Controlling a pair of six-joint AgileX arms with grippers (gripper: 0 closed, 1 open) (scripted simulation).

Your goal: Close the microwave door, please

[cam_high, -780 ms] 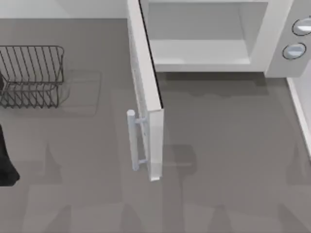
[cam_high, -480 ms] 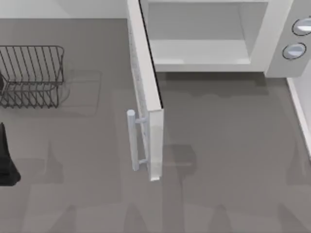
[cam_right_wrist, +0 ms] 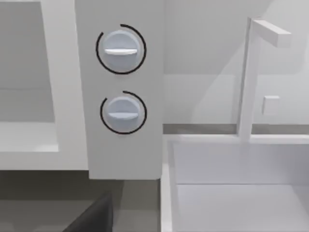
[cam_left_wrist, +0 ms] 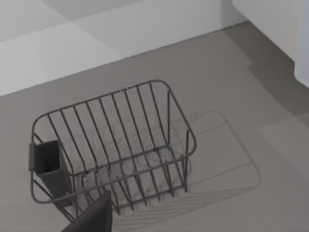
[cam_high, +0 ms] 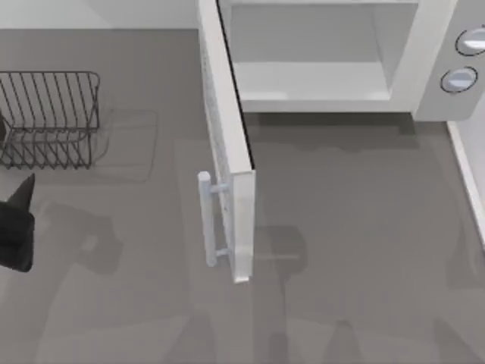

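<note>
door: microwave door [cam_high: 227, 152] open | left end effector [cam_high: 15, 227]: well left, fingers' state unclear

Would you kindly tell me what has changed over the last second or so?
The left gripper at the table's left edge has risen and tilted toward the wire rack, taking hold of nothing. The microwave door stays swung wide open, its handle untouched.
</note>
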